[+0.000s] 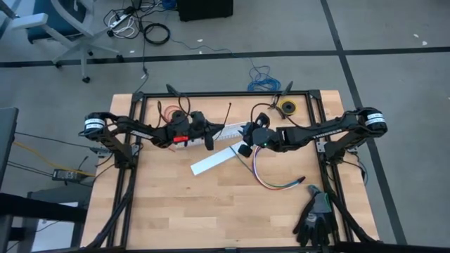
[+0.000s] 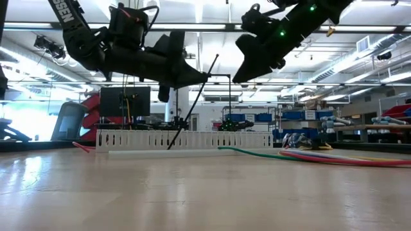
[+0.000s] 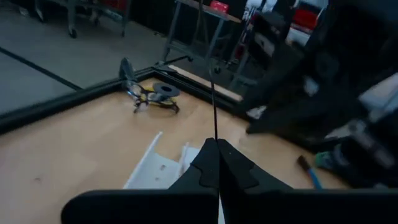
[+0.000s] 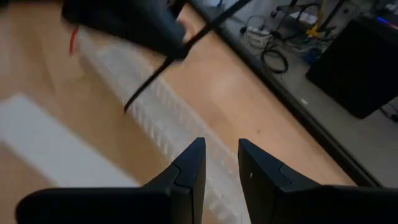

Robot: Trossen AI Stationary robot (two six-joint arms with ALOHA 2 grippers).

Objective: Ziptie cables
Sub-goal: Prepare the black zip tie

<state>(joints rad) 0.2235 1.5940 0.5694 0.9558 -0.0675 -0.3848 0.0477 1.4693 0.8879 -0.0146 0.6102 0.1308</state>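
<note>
A: Pale wood: that is your big rectangular table [image 1: 169, 211] with its black metal frame, filling the middle of the high view. What do you see on it?

B: Two dark arms reaching in from the left and right edges, meeting near the centre. Below the right arm, at the lower right, lies a pair of black work gloves [image 1: 315, 219].

A: You also have a long white slotted plastic channel [image 2: 186, 139] across the middle of the low view, and a flat white strip [image 1: 215, 159] slanting just below centre in the high view.

B: And the cables [image 1: 271, 179], the loose bundle of thin multicoloured wires?

A: They lie on the wood right of centre, curving under the right arm toward the lower right.

B: Your left gripper [image 3: 217, 163]?

A: Fingers pressed together, clamped on the ziptie [image 2: 191, 102], a thin dark straight strip held above the channel, slanting up to the right in the low view.

B: Your right gripper [image 4: 221, 163]?

A: Raised near the ziptie, fingers slightly apart with a narrow gap, holding nothing.
</note>
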